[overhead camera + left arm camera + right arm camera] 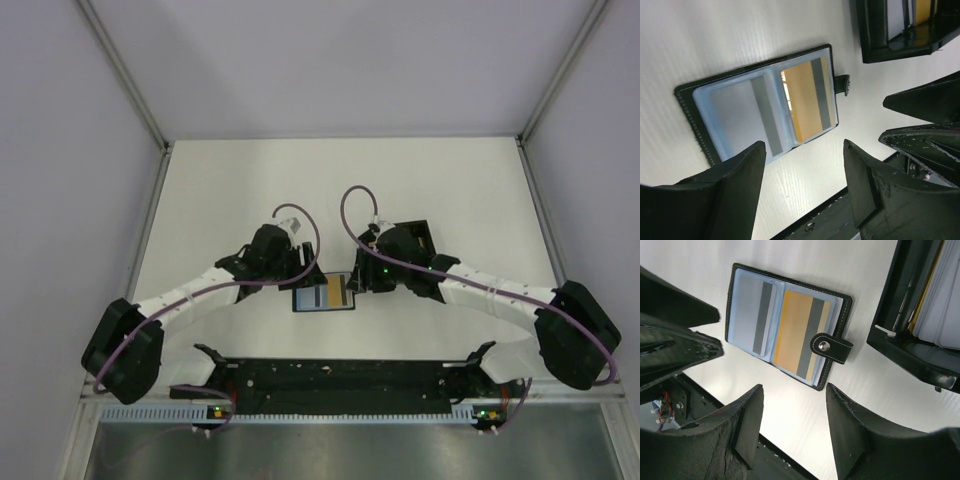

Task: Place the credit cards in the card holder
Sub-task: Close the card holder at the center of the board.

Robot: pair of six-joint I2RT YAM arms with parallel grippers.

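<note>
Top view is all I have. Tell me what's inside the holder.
Observer: The holder lies open flat. It has a grey card on one side and an orange card on the other, each with a dark stripe.
Operator: Now the box by the right arm. The arm covers it for me, so report what's in it.
Observer: The box holds more cards, white and orange ones.
</note>
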